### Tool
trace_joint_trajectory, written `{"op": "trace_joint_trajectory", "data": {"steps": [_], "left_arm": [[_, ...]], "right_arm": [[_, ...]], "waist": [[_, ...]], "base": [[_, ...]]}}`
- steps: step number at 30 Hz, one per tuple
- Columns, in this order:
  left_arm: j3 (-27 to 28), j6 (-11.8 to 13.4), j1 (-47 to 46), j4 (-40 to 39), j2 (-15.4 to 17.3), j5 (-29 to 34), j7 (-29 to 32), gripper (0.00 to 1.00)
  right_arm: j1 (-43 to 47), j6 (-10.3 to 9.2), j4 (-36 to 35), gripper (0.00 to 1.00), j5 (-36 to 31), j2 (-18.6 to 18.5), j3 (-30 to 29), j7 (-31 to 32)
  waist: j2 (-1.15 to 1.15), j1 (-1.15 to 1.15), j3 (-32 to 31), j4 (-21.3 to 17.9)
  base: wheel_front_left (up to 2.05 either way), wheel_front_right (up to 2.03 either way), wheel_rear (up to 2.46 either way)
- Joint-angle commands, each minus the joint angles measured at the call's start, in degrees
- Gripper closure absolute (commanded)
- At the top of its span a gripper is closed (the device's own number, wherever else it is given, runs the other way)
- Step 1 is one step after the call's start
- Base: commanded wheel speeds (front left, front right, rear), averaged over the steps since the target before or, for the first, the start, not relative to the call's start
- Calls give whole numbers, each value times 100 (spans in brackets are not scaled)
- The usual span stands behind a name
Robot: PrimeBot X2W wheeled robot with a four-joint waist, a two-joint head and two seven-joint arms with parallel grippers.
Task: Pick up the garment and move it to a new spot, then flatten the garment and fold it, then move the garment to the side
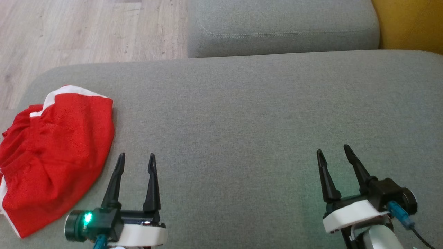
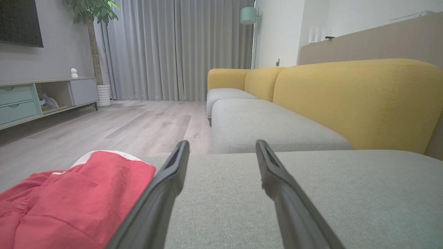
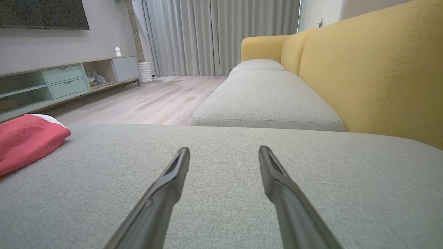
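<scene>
Lying bunched at the left end of the wide grey seat cushion (image 1: 242,114), the red garment (image 1: 55,155) with white trim is seen just beside the left tool (image 1: 136,155), apart from its fingers. The left tool and the right tool (image 1: 332,148) are held low over the cushion, fingers spread wide and nothing gripped. The right tool is placed well apart from the garment, over bare fabric. A second grey cushion (image 1: 283,27) is set beyond the first, and a yellow backrest (image 1: 412,24) is seen at the right. Pale wooden floor (image 1: 86,31) is shown to the left. In the left wrist view, grey curtains (image 2: 173,48), a potted plant (image 2: 97,8), a wall-mounted screen (image 2: 17,20) and a low cabinet (image 2: 20,103) with mint drawers are seen across the room.
</scene>
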Motion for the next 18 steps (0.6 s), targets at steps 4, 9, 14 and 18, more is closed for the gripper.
{"op": "trace_joint_trajectory", "data": {"steps": [4,9,14,18], "left_arm": [[153,-25,-168,-69,45,-34,-53,0],[152,-90,-176,8,45,-60,-54,0],[159,-69,-181,35,45,-28,-54,0],[156,-51,-192,59,45,-16,-54,0]], "right_arm": [[-256,-4,-134,0,23,-52,83,-78],[-258,-4,-128,0,37,-52,64,-78],[-268,-4,-132,0,5,-52,97,-78],[-279,-4,-136,0,-30,-52,110,-78]], "waist": [[0,0,-1,7],[0,0,-3,5],[0,0,7,-1],[0,0,19,-3]], "base": [[0,0,0],[0,0,0],[0,0,0],[0,0,0]]}}
